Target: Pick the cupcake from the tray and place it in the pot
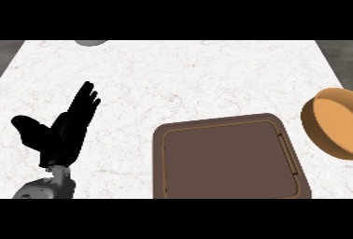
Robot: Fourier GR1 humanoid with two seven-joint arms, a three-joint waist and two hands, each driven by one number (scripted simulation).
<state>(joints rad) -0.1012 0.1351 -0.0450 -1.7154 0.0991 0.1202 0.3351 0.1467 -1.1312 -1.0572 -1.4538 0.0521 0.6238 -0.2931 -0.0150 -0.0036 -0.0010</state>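
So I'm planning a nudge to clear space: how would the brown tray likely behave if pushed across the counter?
The tray looks flat, wide and low, so it would probably slide rather than tip. Its raised rim suggests a stiff body that should not flex. The counter looks smooth, so it may slip easily and could turn if pushed off-centre.

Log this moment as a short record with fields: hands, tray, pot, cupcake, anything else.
left robot hand: open, fingers up, resting at the view's left over the counter
right robot hand: not in view
tray: brown, lower middle, nothing seen on it
pot: orange, right edge, partly cut off
cupcake: not visible
other: grey object at the counter's far edge, too cut off to identify
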